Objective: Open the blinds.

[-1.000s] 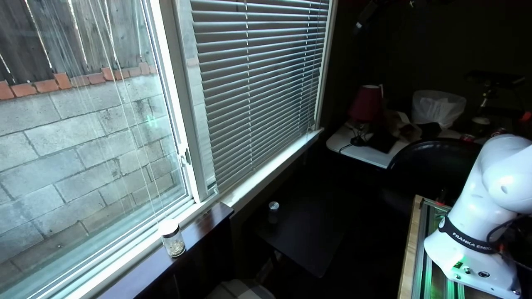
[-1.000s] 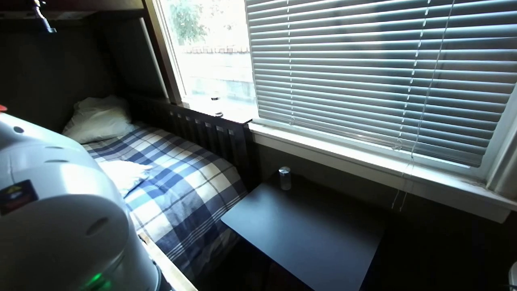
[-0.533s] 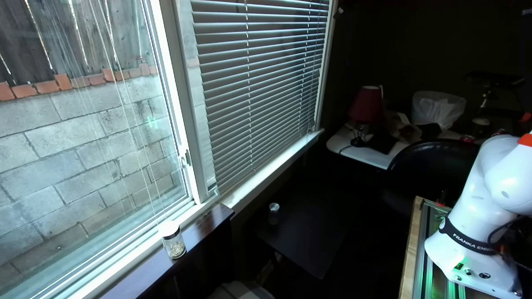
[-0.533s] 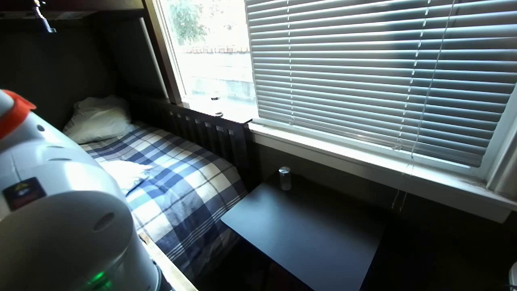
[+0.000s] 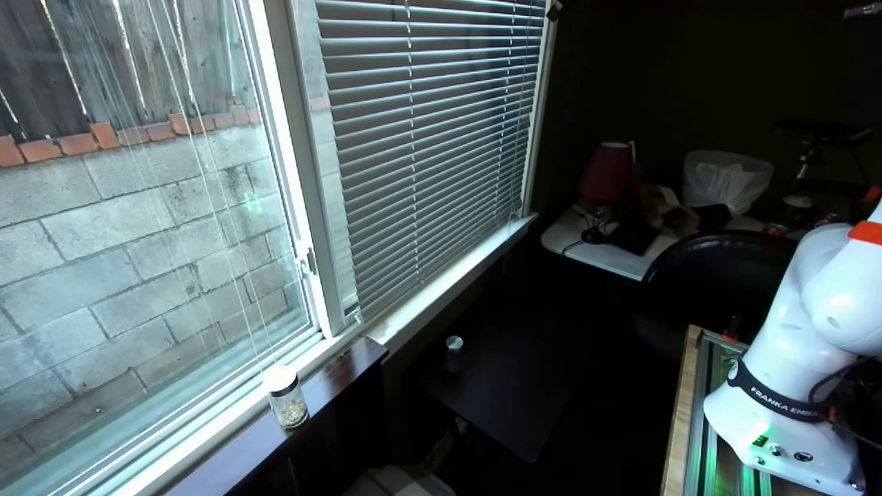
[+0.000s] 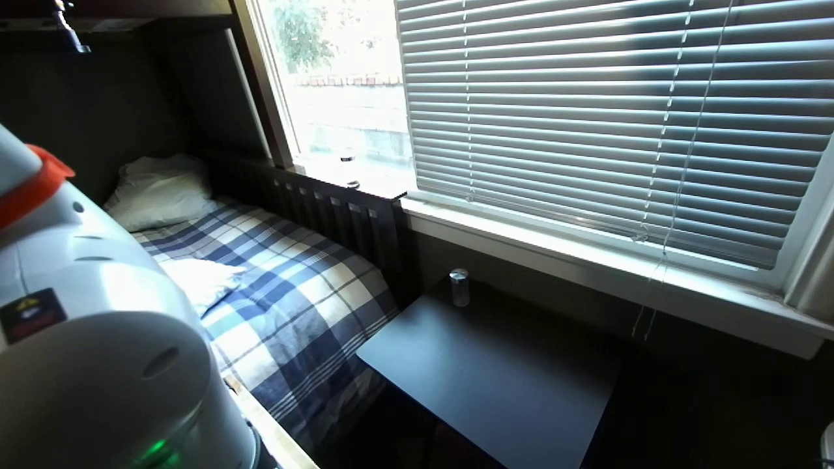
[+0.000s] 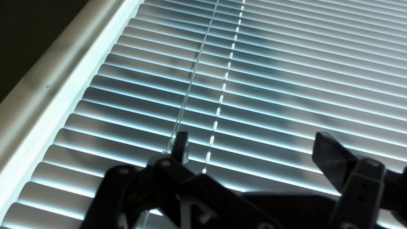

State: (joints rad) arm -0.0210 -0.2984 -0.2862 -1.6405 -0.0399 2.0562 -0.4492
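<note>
The blinds (image 5: 441, 138) are lowered, their grey-white slats tilted with thin bright lines between them; they also show in an exterior view (image 6: 586, 111) and fill the wrist view (image 7: 302, 86). A thin pull cord (image 7: 190, 82) runs down near their side edge, beside a ladder cord (image 7: 224, 86); it also hangs in an exterior view (image 6: 696, 124). My gripper (image 7: 254, 146) is open and empty in front of the slats. The pull cord passes behind its left finger; I cannot tell whether they touch. A small dark tip, probably the gripper, shows by the window frame (image 5: 555, 9).
A white sill (image 6: 554, 238) runs below the blinds. A black table (image 6: 495, 371) bears a can (image 6: 460, 286). A jar (image 5: 286, 399) stands on the ledge by the bare pane. A bed (image 6: 293, 280) and a lamp (image 5: 606, 172) are farther off. The arm base (image 5: 778, 406) stands opposite.
The arm has shifted, its orange band coming into view in both exterior views. The small dark tip has moved left and up to the window frame. The blinds look the same.
</note>
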